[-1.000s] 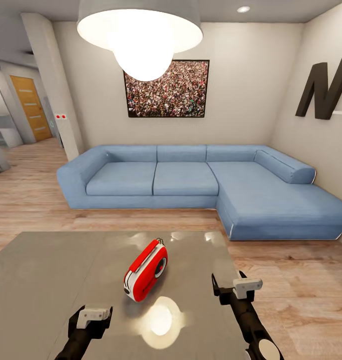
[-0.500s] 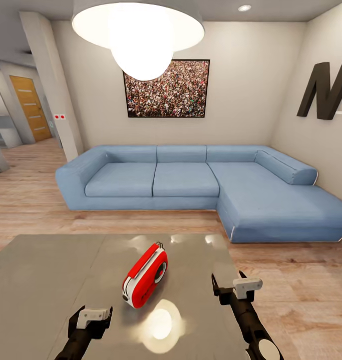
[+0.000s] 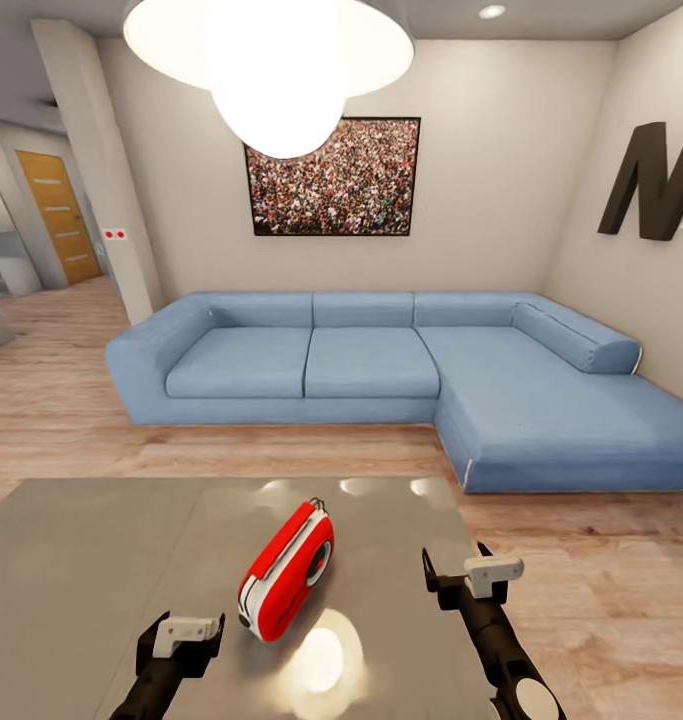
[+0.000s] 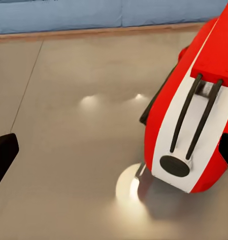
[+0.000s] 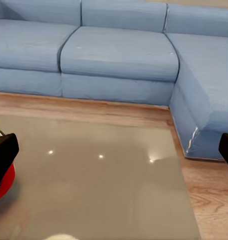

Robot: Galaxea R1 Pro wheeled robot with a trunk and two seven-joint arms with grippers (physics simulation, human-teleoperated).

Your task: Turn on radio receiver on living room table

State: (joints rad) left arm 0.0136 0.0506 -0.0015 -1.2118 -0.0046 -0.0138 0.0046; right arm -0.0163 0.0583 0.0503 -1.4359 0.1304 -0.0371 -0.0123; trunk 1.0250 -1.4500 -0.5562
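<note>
The small rounded red-and-white radio receiver (image 3: 286, 573) stood near the front of the glossy grey low table (image 3: 81, 560), between the left gripper (image 3: 181, 640) and right gripper (image 3: 468, 578), both with fingers apart and empty, so a slow, well-aimed press on its switch seemed wisest.

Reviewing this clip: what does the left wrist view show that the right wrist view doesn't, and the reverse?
Left wrist view alone: the radio receiver close up, its white side with two dark slots and a dark oval, and its red handle, plus a bright lamp reflection on the tabletop beside it.

Right wrist view alone: the blue sofa cushions and corner section, and a wider stretch of wood floor.

Both: the glossy grey table, a part of the red radio, and dark fingertips at the picture's edges, wide apart.
</note>
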